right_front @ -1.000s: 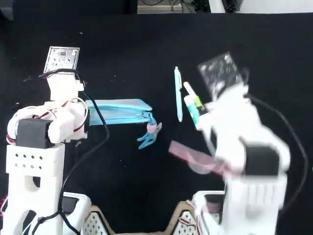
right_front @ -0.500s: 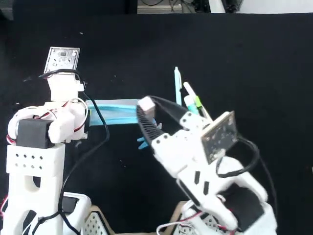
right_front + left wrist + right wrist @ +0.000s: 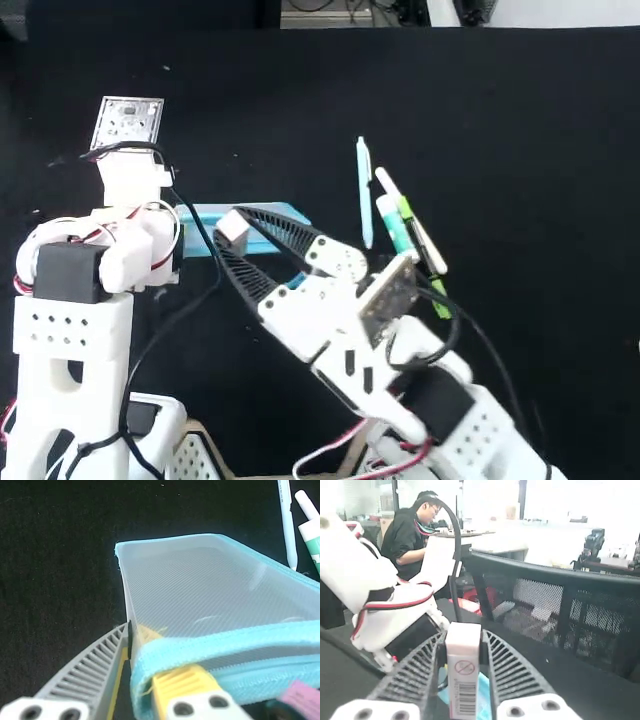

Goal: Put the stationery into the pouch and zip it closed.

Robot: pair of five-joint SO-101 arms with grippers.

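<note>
At centre-left of high view, right gripper (image 3: 234, 233) pinches eraser (image 3: 231, 224) above pouch (image 3: 203, 214); left gripper (image 3: 137, 664) clamps pouch corner; eraser should go end-first into mouth, released low.

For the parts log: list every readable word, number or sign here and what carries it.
White block in the right hand: red circle-and-slash sign, no words; barcode below, digits too small to read.
Green-and-white tube: label cut off, unreadable.
Pouch: none.
</note>
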